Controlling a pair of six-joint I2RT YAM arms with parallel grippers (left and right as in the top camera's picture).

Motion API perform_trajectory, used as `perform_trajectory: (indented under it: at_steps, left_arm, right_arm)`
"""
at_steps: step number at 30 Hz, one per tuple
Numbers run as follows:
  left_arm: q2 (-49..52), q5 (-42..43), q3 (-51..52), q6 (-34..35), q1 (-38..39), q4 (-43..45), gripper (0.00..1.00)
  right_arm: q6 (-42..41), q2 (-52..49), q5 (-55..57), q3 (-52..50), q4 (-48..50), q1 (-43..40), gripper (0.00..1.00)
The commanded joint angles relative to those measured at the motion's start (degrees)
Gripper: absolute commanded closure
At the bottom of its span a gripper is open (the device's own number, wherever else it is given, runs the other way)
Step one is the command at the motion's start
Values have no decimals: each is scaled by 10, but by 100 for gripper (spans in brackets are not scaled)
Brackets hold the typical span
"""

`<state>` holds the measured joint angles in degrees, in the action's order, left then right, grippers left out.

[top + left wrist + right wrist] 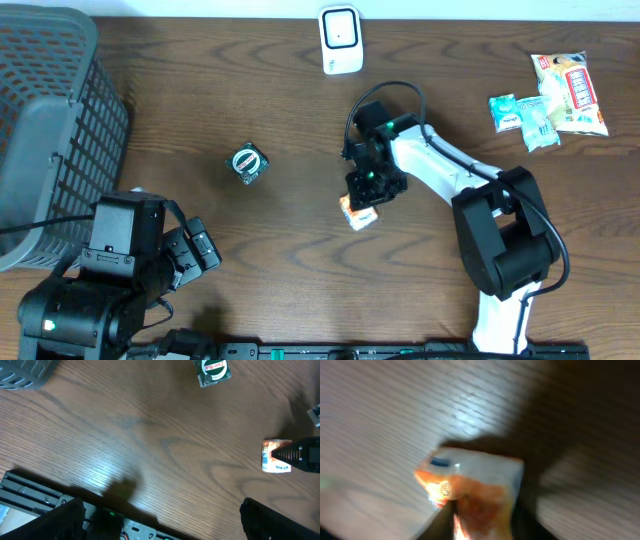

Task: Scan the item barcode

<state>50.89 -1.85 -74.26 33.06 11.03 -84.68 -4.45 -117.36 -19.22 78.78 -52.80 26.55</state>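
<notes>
Item: orange-and-white packet [359,217], lying mid-counter [280,240], well below the white scanner [340,40]. My right end effector [364,203]: narrow, pinching the packet. My left end effector [197,252]: spread wide, holding nothing.

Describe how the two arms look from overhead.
The right arm has white links with black joints, a black cable looping above its wrist and green lights near its black gripper. The left arm is black and boxy, with a green light near its base.
</notes>
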Motion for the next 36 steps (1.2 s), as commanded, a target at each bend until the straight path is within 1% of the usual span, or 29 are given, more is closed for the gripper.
perform_trajectory:
  at_steps: [1, 4, 8, 11, 14, 19, 23, 29, 36]
  left_arm:
    - [0, -3, 0, 3, 0, -1, 2]
    - [0, -3, 0, 3, 0, -1, 2]
    - [0, -3, 0, 3, 0, -1, 2]
    - [0, -3, 0, 2, 0, -1, 2]
    - [0, -3, 0, 3, 0, -1, 2]
    - [0, -3, 0, 3, 0, -1, 2]
    - [0, -3, 0, 3, 0, -1, 3]
    - [0, -3, 0, 3, 0, -1, 2]
    - [0, -3, 0, 2, 0, -1, 2]
  right_arm:
    - [4, -3, -30, -26, 17, -11, 87]
    - [-5, -3, -30, -31, 15, -12, 99]
    - [-35, -3, -34, -30, 13, -12, 99]
    - [-34, -3, -76, -30, 13, -17, 99]
    - [-18, 0, -146, -28, 14, -30, 99]
    - [62, 18, -335, -27, 14, -76, 99]
    - [86, 36, -454, -27, 22, -115, 99]
    - [97, 63, -550, -27, 51, -149, 99]
    - [96, 90, -645, -27, 104, -157, 99]
